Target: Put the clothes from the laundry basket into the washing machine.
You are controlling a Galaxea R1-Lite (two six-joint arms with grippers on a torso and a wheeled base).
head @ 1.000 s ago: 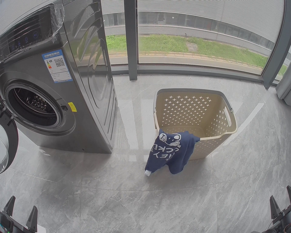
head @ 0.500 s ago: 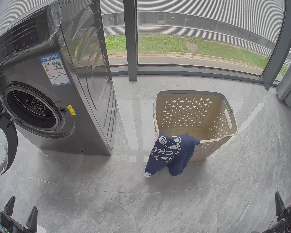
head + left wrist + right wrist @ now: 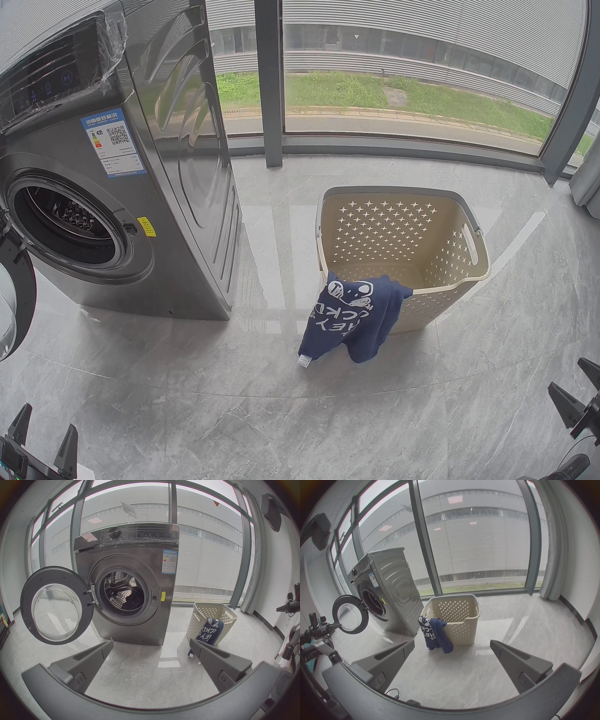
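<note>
- The left pincer (image 3: 45,431) sits at the near left, well above the floor (image 3: 250,412). Its fingers are spread apart, released, with nothing between them.
- The right pincer (image 3: 567,378) sits at the near right edge, also above the floor. It too is released, with an empty gap between its fingers.
- Both pincers are well apart from the clothes and from the machine.
- A navy T-shirt (image 3: 353,315) with white print is draped over the near rim of the laundry basket (image 3: 400,189). Most of the cloth hangs down the outside wall, and its lower edge and a small white tag reach the floor.
- The basket is beige with star-shaped holes and a grey rim, and stands upright on the floor. Its inside looks bare apart from the part of the shirt folded over the rim.
- The grey washing machine (image 3: 181,187) stands to the left of the basket, near it but not touching.
- The machine's round door (image 3: 12,300) is swung wide open to the left, leaving the drum (image 3: 69,215) exposed.
- In the left wrist view a dark shape lies inside the drum; what it is cannot be told.
- Behind everything runs a tall window (image 3: 406,62), with a pale curtain (image 3: 587,181) at the far right.
</note>
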